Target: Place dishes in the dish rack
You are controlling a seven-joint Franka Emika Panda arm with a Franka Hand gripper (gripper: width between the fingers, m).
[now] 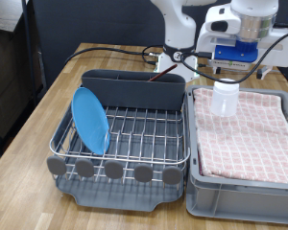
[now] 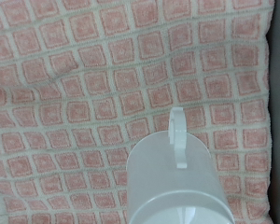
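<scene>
The white cup [image 1: 226, 100] stands under my gripper [image 1: 226, 84], which is open, on the pink checked cloth in the grey bin. In the wrist view the cup [image 2: 177, 182] fills the lower middle with its handle showing; my fingers do not show there. The bright-blue plate [image 1: 89, 120] stands on edge in the wire dish rack [image 1: 134, 134], on the exterior view's left side. A reddish-brown spoon handle [image 1: 166, 78] leans in the dark grey utensil box [image 1: 134, 89] at the rack's back.
The grey bin [image 1: 242, 184] with pink checked cloth [image 1: 250, 134] stands right of the rack in the exterior view. Round grey discs [image 1: 113, 170] line the rack's front edge. Black cables [image 1: 115, 53] lie on the wooden table behind.
</scene>
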